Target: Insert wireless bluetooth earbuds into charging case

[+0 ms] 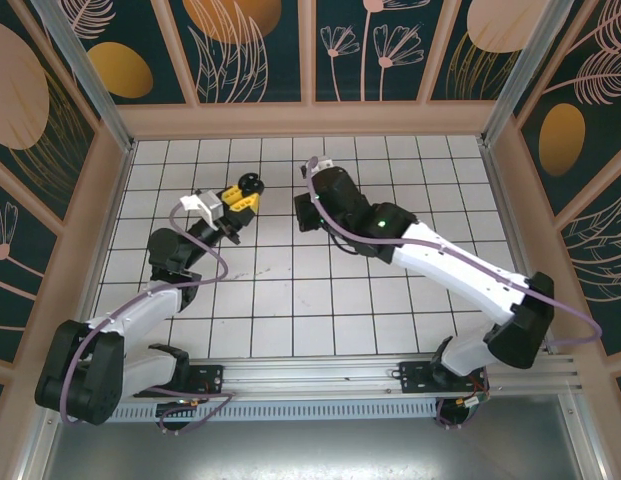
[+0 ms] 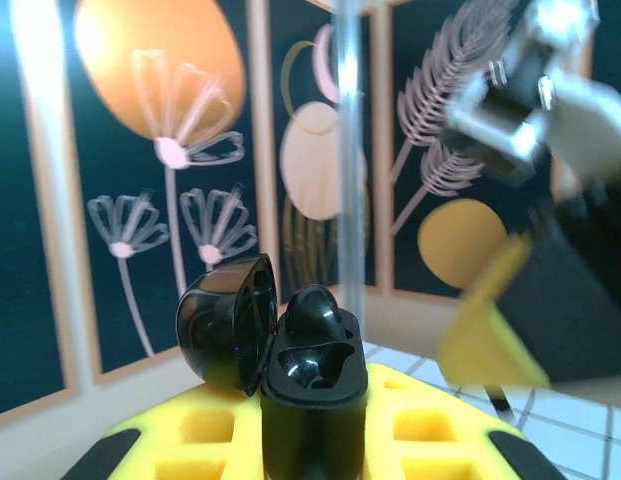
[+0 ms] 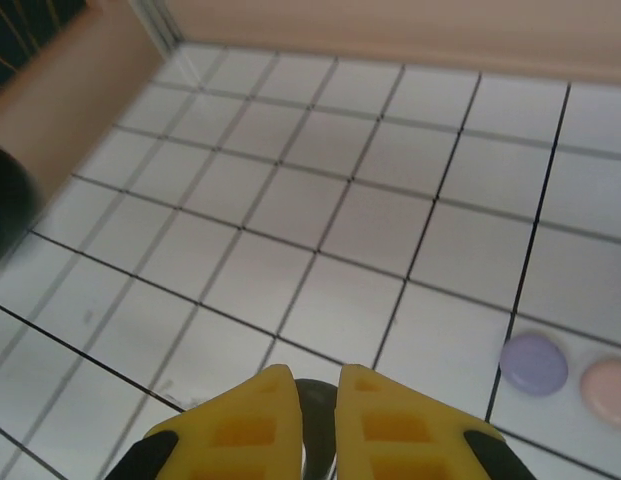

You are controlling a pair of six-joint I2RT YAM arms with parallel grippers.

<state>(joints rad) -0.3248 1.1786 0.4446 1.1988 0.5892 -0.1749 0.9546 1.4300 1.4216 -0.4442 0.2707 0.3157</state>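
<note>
Right gripper (image 3: 315,382) is clenched on what we take for a black earbud (image 3: 312,402), small and dark between its fingers. Off to its left, near but apart, our left gripper (image 2: 310,425) clamps the black case (image 2: 315,365) upright, lid (image 2: 225,330) open on the far side. We judge the earbud must travel leftward.

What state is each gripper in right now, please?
Left gripper: closed on the open black charging case.
Right gripper: closed; whether it pinches anything cannot be told.
</note>
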